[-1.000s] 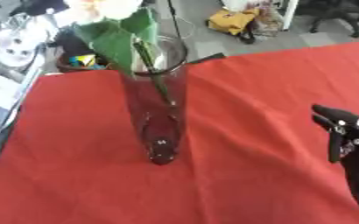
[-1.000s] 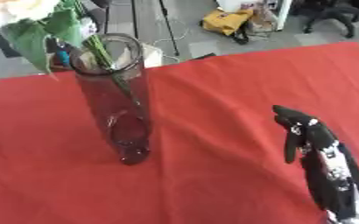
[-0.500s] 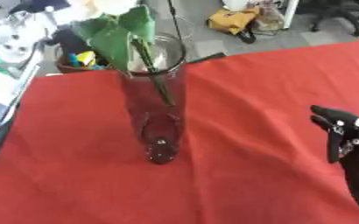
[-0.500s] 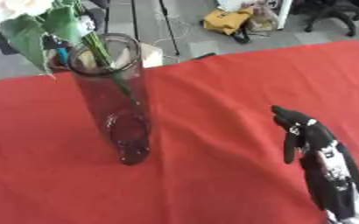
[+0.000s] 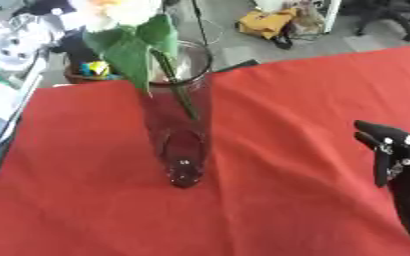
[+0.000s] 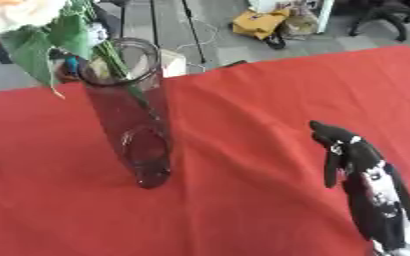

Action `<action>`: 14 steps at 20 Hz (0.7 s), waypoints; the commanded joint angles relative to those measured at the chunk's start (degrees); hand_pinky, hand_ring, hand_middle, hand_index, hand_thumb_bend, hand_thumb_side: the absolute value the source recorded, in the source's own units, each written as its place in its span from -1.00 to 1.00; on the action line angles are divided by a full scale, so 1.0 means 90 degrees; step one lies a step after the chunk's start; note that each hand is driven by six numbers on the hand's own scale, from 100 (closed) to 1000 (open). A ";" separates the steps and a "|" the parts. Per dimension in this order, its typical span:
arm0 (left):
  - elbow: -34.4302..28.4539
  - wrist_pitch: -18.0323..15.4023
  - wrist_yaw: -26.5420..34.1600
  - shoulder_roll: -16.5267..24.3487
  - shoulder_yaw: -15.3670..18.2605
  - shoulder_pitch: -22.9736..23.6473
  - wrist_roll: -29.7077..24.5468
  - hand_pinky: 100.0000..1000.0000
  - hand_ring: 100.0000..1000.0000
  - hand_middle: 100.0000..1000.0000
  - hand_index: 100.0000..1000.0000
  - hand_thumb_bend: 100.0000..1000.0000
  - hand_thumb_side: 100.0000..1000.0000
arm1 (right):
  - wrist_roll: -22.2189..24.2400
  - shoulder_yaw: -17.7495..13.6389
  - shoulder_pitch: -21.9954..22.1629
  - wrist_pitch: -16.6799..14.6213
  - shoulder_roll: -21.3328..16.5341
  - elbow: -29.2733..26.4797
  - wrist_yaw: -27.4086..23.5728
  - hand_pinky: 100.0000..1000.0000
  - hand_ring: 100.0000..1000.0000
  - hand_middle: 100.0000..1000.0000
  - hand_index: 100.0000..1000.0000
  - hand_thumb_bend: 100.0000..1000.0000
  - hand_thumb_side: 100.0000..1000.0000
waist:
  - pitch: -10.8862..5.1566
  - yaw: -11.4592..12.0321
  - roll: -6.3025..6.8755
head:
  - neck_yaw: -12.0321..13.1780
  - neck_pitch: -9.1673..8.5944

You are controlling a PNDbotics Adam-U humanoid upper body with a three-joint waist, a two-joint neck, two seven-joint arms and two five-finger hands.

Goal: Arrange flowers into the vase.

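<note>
A tall clear glass vase (image 5: 180, 125) stands on the red tablecloth (image 5: 270, 110), left of centre. A white flower (image 5: 121, 10) with green leaves (image 5: 134, 55) sits in it, its stem running down inside the glass. My right hand (image 6: 366, 185) is at the lower right, well apart from the vase, black, fingers bent at the knuckles and pointing left, holding nothing. My left hand shows partly behind the flower's leaves.
Beyond the table's far edge lies grey floor with a yellow bag (image 5: 270, 25), cables and a chair base (image 5: 383, 15). My left arm shows at the far left. Red cloth stretches between vase and hand.
The pictures shift slightly, a camera move. Vase, flower and right hand keep their places.
</note>
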 commanded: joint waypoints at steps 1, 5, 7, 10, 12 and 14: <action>-0.0013 -0.0084 0.0153 0.0199 0.0116 -0.0183 -0.0206 0.88 0.76 0.92 1.00 -1.00 1.00 | 0.0003 0.0002 -0.0028 0.0018 -0.0127 -0.0102 0.0007 0.86 0.83 -0.71 0.59 -1.00 1.00 | -0.0176 0.0009 -0.0020 | -0.0011 -0.0007; 0.0093 -0.0158 0.0201 0.0223 0.0151 -0.0229 -0.0488 0.89 0.78 0.93 1.00 -1.00 1.00 | -0.0001 0.0002 -0.0021 0.0029 -0.0149 -0.0102 -0.0008 0.86 0.83 -0.71 0.59 -1.00 1.00 | -0.0199 0.0007 0.0005 | -0.0004 0.0004; 0.0119 -0.0166 0.0176 0.0232 0.0174 -0.0235 -0.0556 0.89 0.78 0.93 1.00 -1.00 1.00 | 0.0000 0.0001 -0.0018 0.0040 -0.0153 -0.0102 -0.0010 0.86 0.84 -0.71 0.59 -1.00 1.00 | -0.0204 0.0006 0.0014 | -0.0007 0.0007; 0.0144 -0.0146 0.0153 0.0252 0.0189 -0.0232 -0.0616 0.89 0.79 0.94 1.00 -1.00 1.00 | 0.0000 0.0001 -0.0015 0.0050 -0.0160 -0.0102 -0.0015 0.86 0.84 -0.71 0.59 -1.00 1.00 | -0.0216 -0.0006 0.0030 | -0.0007 0.0005; 0.0176 -0.0124 0.0142 0.0271 0.0182 -0.0239 -0.0706 0.90 0.81 0.94 1.00 -1.00 1.00 | 0.0007 0.0006 -0.0012 0.0061 -0.0167 -0.0102 -0.0015 0.86 0.84 -0.71 0.59 -1.00 1.00 | -0.0224 -0.0012 0.0047 | -0.0006 0.0014; 0.0235 -0.0091 0.0135 0.0286 0.0171 -0.0250 -0.0855 0.90 0.82 0.95 1.00 -1.00 1.00 | 0.0016 0.0009 -0.0007 0.0079 -0.0172 -0.0102 -0.0010 0.86 0.84 -0.71 0.59 -1.00 1.00 | -0.0232 -0.0013 0.0068 | -0.0011 0.0022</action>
